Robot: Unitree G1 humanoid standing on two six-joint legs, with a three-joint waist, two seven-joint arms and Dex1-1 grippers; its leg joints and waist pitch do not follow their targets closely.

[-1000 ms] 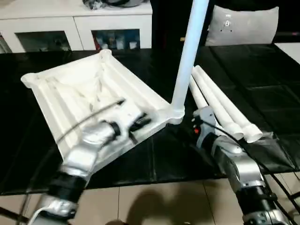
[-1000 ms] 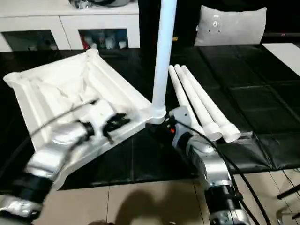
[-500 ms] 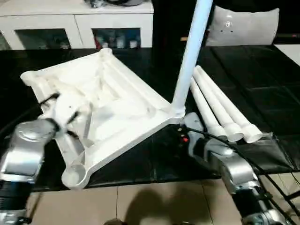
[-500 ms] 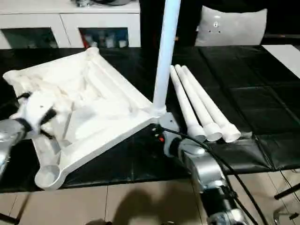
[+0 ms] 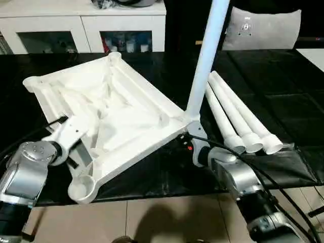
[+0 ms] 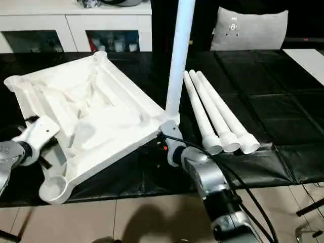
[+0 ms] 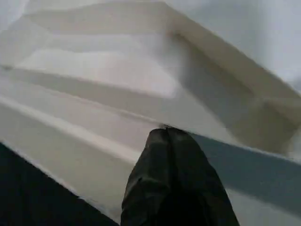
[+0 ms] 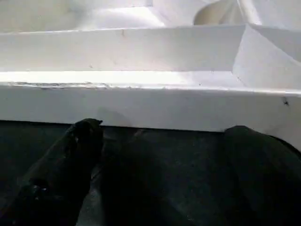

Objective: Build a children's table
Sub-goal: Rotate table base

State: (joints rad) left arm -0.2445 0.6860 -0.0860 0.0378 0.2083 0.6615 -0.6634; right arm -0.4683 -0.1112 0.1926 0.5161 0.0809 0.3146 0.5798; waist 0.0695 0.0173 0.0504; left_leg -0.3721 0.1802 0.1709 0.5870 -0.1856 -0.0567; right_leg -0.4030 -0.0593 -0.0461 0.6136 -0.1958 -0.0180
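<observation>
tabletop (image 5: 116, 116) btwn l fingers (image 7: 171, 160) & r fingers (image 8: 80, 141).

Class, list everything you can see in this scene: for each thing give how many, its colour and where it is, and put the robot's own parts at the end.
tabletop: one, white, ribbed underside up, on the black mat at left.
fitted leg: one, white, standing in the tabletop's near right corner socket.
loose legs: three, white, side by side on the mat, right of the tabletop.
black mat: one, black, under the parts.
cabinet: one, white with glass doors, at the back left.
cushion: one, grey, at the back right.
left gripper: one, black, shut, at the tabletop's near left edge.
right gripper: one, black, open, at the tabletop's near right rim.
</observation>
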